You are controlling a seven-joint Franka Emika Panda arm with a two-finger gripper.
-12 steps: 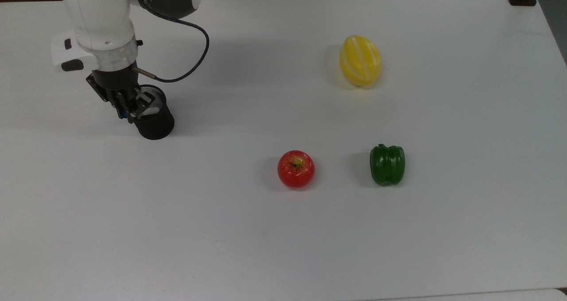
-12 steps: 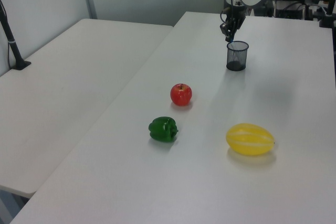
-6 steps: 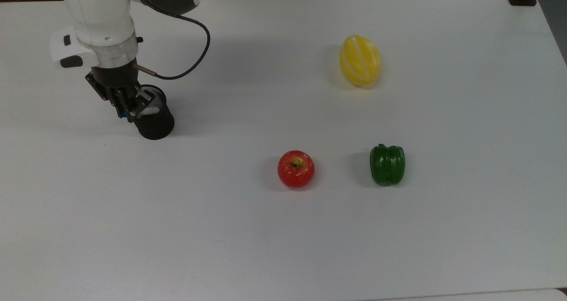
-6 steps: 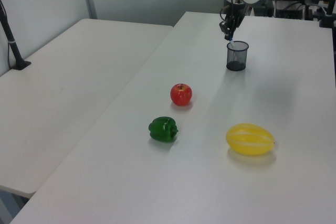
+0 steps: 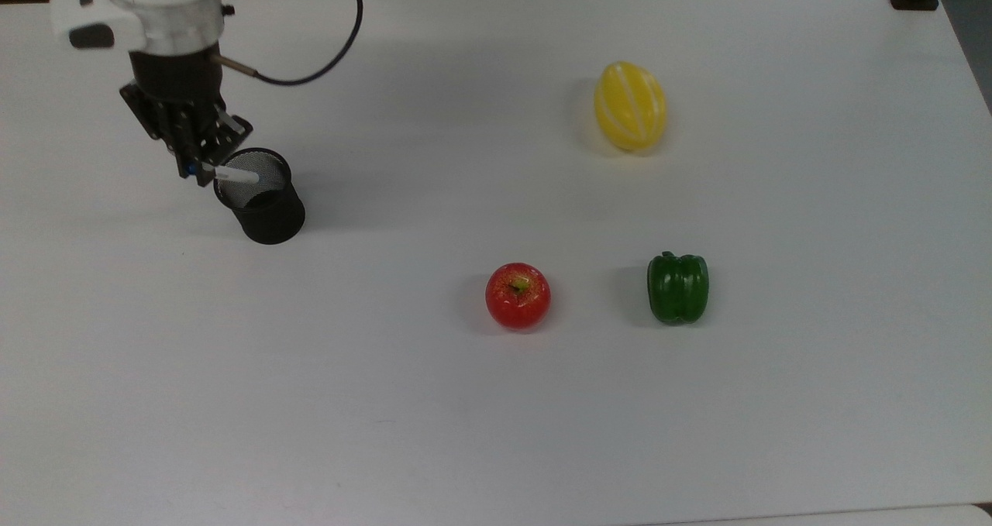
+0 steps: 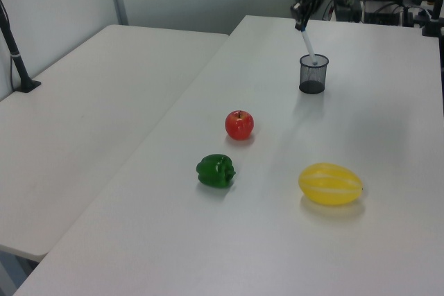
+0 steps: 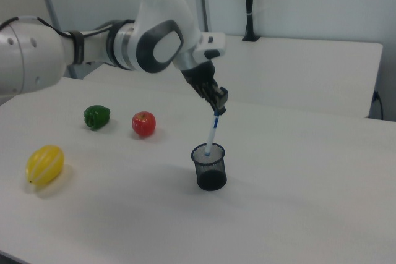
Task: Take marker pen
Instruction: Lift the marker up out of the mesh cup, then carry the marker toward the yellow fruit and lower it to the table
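1. Gripper clamped on the pen's blue top end; pen hangs tilted, lower tip just inside the cup rim.
2. Pen looks light, stiff, smooth-barrelled; a top-end hold may let it swing.
3. Since a second ago: the gripper has risen from the cup mouth, drawing the pen nearly clear. Apple, pepper, melon unmoved.
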